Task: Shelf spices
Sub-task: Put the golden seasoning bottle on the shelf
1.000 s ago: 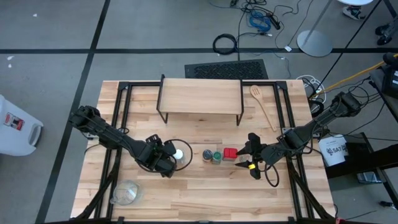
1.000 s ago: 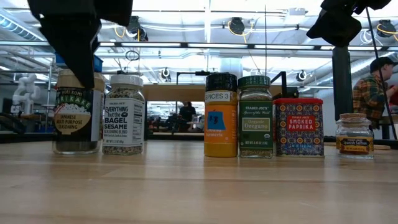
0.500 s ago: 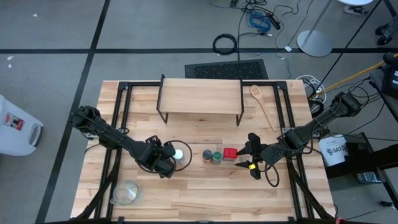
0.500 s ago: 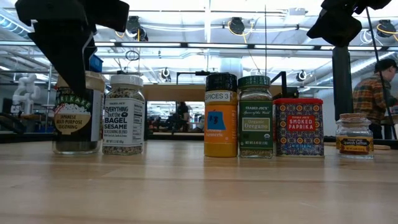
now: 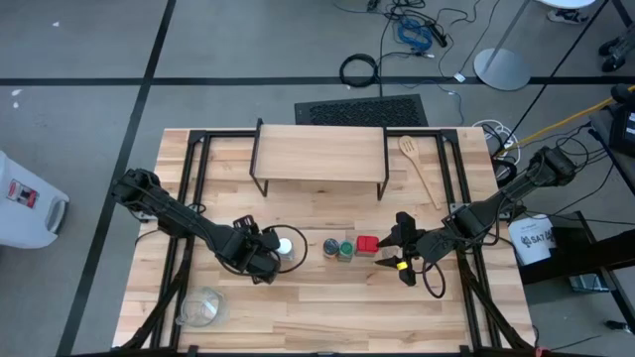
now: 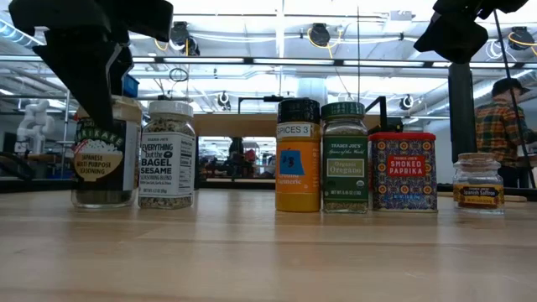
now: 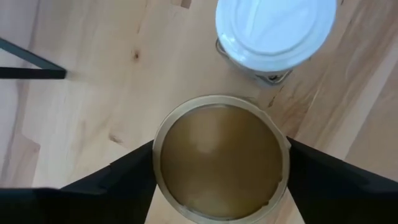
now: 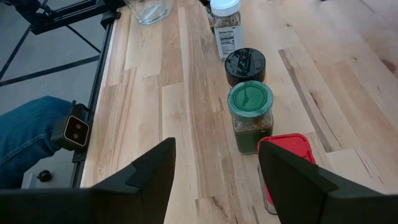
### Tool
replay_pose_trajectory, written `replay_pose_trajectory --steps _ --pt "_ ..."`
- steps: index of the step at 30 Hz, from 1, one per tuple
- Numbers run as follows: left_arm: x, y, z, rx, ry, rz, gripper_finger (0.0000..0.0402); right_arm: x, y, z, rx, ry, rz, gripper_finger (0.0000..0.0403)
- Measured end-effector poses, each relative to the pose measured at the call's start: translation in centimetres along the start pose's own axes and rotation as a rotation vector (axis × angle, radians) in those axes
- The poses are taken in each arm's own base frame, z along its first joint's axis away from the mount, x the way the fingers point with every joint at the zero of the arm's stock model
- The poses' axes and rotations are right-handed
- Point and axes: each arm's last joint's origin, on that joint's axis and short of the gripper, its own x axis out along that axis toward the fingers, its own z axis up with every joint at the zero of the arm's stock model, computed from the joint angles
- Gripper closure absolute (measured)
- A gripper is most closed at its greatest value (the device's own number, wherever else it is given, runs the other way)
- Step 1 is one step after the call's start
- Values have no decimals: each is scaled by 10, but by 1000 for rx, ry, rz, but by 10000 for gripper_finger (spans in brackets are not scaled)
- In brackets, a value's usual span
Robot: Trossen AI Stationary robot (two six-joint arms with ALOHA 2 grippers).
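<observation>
The spices stand in a row on the table: a tan-lidded jar (image 6: 105, 151), a white-lidded jar (image 5: 286, 246), a black-lidded jar (image 5: 329, 246), a green-lidded jar (image 5: 344, 249), a red tin (image 5: 367, 244) and a small brown-lidded jar (image 6: 478, 182). My left gripper (image 7: 221, 186) is over the tan-lidded jar (image 7: 221, 155) and closing on it. My right gripper (image 8: 214, 180) hangs open above the table beside the red tin (image 8: 287, 155). The shelf (image 5: 319, 154) stands at the far side on its black legs. My left gripper has the tan-lidded jar's lid rim (image 7: 158, 155) between the two fingers (image 7: 118, 177), one on each side. It comes from above, pointing down. The jar stands upright with its bottom (image 6: 103, 201) on the table.
A wooden spoon (image 5: 422, 169) lies right of the shelf. A clear glass bowl (image 5: 201, 307) sits near the table's near left corner. The white-lidded jar (image 7: 273, 31) stands close beside the tan-lidded one. A person (image 6: 497, 126) is in the room beyond.
In the low view my left gripper has sunk a little over the tan-lidded jar and shifted slightly toward the near edge. The jar has stayed on the table.
</observation>
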Motion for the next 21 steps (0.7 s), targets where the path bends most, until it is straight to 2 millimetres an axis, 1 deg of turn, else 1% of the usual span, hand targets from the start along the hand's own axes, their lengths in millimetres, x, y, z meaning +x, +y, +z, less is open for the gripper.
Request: replay_pose_trajectory --steps 6,21 --pt "-1 0 1 5 -6 -6 102 0 0 0 -5 0 0 186" --pt "-1 -2 2 22 -22 -19 101 0 0 0 -7 3 -3 186"
